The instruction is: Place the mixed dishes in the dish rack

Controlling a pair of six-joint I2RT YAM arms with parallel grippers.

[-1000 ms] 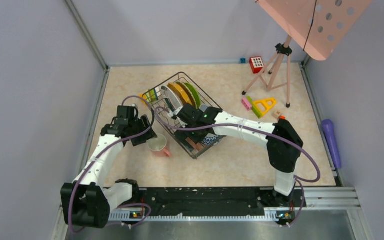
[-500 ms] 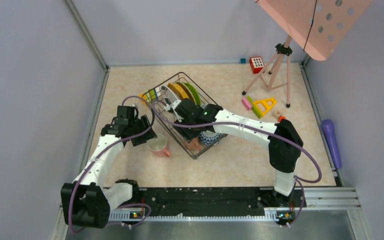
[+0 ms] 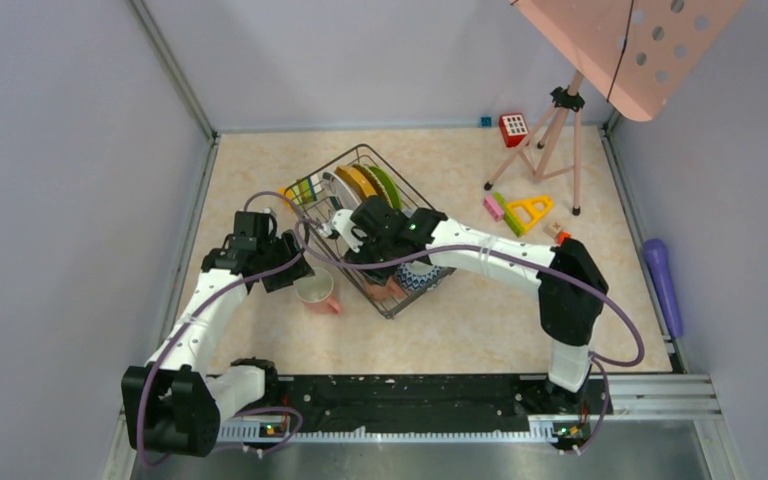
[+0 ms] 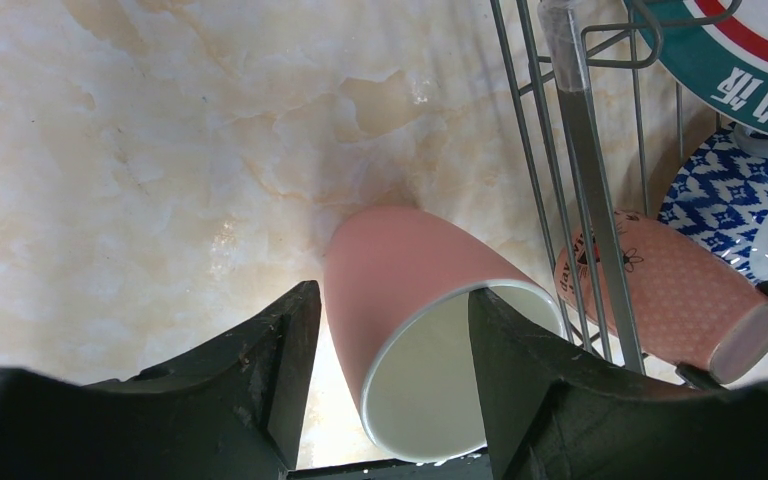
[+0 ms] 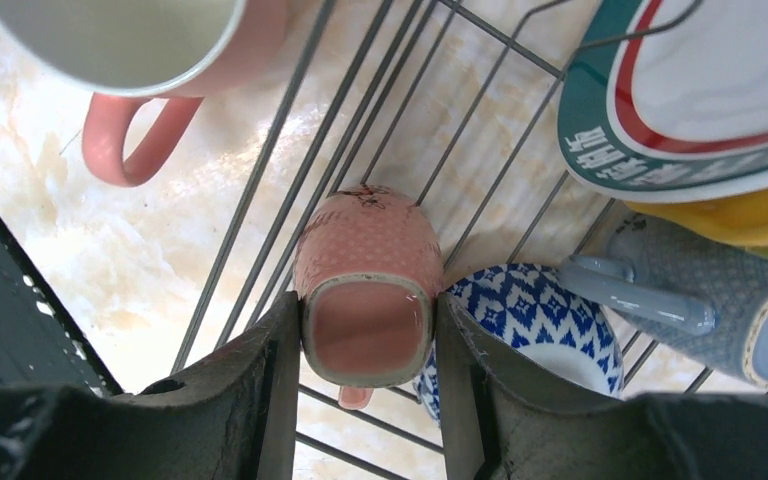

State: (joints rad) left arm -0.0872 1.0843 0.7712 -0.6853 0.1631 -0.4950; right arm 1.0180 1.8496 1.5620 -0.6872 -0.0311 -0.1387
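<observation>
Wire dish rack [image 3: 358,152] sits beneath the right gripper [image 5: 368,320] and just beside the left gripper [image 4: 392,300]. Ahead of the right fingers, three plates stand on edge so the slots prop them: white plate with green-red rim [image 5: 700,90], yellow-orange dotted plate [image 3: 360,183], lime green plate [image 3: 387,185]. Blue-white patterned bowl [image 5: 530,320] and grey-blue mug [image 5: 720,290] lie alongside. Those fingers clamp the dotted pink mug [image 5: 368,260], base up, apparently setting it in. The left jaws, spread wider, straddle the rim of the plain pink mug [image 4: 410,290], upright outside the wires, probably next.

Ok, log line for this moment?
left fingers: open at plain mug, outside rack | right fingers: on dotted mug, inside rack | plates, bowl: racked
</observation>
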